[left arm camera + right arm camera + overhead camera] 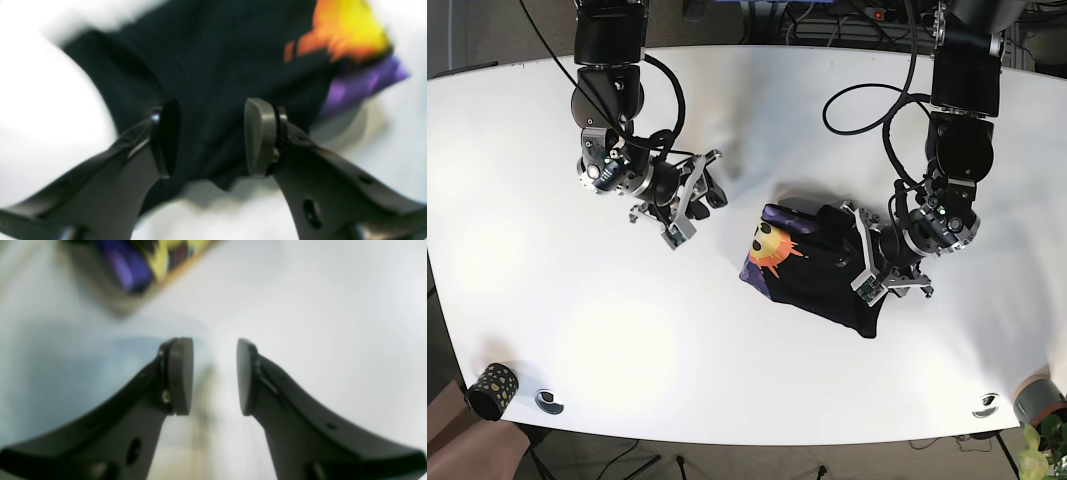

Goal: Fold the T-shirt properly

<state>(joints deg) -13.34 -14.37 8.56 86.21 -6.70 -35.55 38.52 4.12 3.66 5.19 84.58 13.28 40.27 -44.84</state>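
The T-shirt point(812, 268) lies bunched in a dark, partly folded heap on the white tabletop point(727, 360), its orange-and-yellow sun print point(772, 247) and a purple patch turned up at the end farthest from the left pincer point(874, 262). That pincer sits at the shirt's near edge. In the left wrist view the left pincer point(210, 136) stands with its jaws parted, a wide gap between the pads, and dark cloth point(206, 83) fills the space between and beyond them. The view is blurred, so whether either pad touches the fabric cannot be told; the cloth is not pinched. The print point(347, 30) lies ahead and to its right.

The right pincer point(689, 205) is well apart from the shirt, over bare tabletop. In the right wrist view the right pincer point(215, 376) is parted too and holds nothing. A blurred corner of the shirt point(143, 263) shows far ahead and to its left.

A dotted dark cup point(491, 389) stands near the tabletop's edge, far from both pincers.
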